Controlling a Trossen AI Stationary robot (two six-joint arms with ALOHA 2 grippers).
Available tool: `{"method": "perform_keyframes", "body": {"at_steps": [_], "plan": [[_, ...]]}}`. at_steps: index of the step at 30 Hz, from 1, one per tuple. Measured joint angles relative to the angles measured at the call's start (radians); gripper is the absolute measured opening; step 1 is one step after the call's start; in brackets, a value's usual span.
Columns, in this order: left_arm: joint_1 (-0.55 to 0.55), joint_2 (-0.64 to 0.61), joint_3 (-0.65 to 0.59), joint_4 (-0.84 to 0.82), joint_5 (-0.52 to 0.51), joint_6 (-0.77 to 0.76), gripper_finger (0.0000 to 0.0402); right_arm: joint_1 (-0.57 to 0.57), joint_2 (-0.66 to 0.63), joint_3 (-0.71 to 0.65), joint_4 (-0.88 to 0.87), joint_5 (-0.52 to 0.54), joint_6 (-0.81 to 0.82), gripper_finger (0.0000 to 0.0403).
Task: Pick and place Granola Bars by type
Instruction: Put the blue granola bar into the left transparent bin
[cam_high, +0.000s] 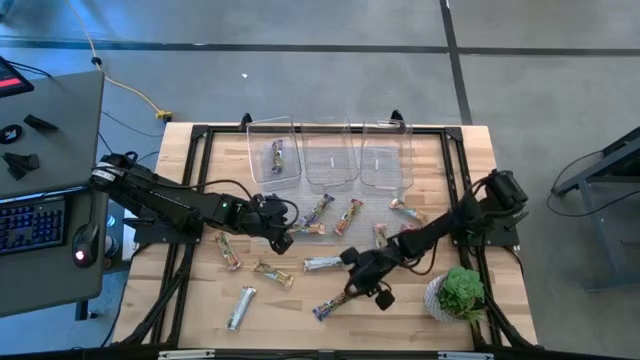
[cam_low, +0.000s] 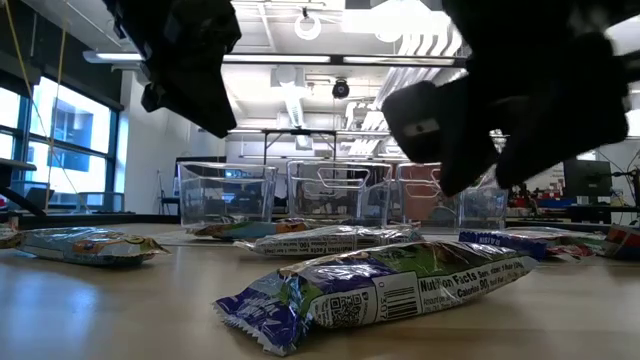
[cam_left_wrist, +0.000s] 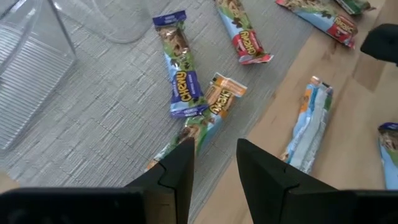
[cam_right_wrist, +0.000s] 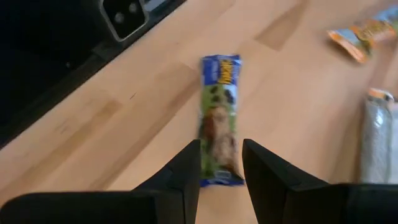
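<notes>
Granola Bars (cam_high: 322, 263) lie scattered over the wooden worktop (cam_high: 200, 310) in front of a row of three clear bins (cam_high: 330, 152), which serves here as the landmark. One purple-wrapped bar (cam_high: 277, 156) lies inside the bin at the left end of the row; the other two bins hold nothing that can be made out. Just in front of the bins, on a grey mat (cam_left_wrist: 93, 118), lie a purple bar (cam_left_wrist: 180, 78), an orange-ended bar (cam_left_wrist: 219, 99) touching it, and a red-wrapped bar (cam_left_wrist: 244, 36). Farther from the bins, on bare wood, lie a silver-white bar (cam_high: 241, 306) and a blue-and-green bar (cam_right_wrist: 220, 118), the latter well apart from the bins near the front edge. A green potted plant (cam_high: 460, 290) stands at the worktop's front right corner. The left gripper (cam_left_wrist: 214, 171) hangs over the mat's near edge, in front of the left bin, directly above the orange-ended bar; its jaws are spread and grip nothing. The right gripper (cam_right_wrist: 221, 168) is positioned over the near end of the blue-and-green bar, jaws spread to either side of the wrapper; contact with the wrapper cannot be confirmed. In the low view that bar (cam_low: 380, 290) lies flat on the wood.
</notes>
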Motion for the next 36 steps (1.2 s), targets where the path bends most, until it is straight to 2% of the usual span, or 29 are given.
{"method": "perform_keyframes", "body": {"at_steps": [5, 10, 18, 25, 28, 32, 36], "plan": [[0.0, 0.0, 0.0, 0.003, 0.016, 0.002, 0.0115, 0.054, 0.018, 0.0, 0.0, 0.118, -0.11, 0.0105], [0.0, 0.0, 0.0, 0.003, 0.05, 0.001, 0.0115, 0.087, 0.022, -0.001, 0.048, 0.163, -0.141, 0.0127], [0.0, 0.0, 0.0, 0.003, 0.062, -0.001, 0.0115, 0.07, 0.023, -0.001, 0.071, 0.135, -0.12, 0.0176], [0.0, 0.0, 0.0, 0.003, 0.063, -0.001, 0.0115, 0.023, 0.146, -0.002, 0.231, 0.008, -0.106, 0.0197], [0.0, 0.0, 0.0, 0.004, 0.064, -0.001, 0.0115, 0.004, 0.182, -0.001, 0.267, 0.017, -0.083, 0.0197], [0.0, 0.0, 0.0, 0.003, 0.066, -0.001, 0.0115, 0.0, 0.208, -0.001, 0.266, 0.123, -0.109, 0.0197], [0.0, 0.0, 0.0, 0.003, 0.086, -0.001, 0.0115, -0.001, 0.233, 0.0, 0.274, 0.079, -0.124, 0.0186]]}}
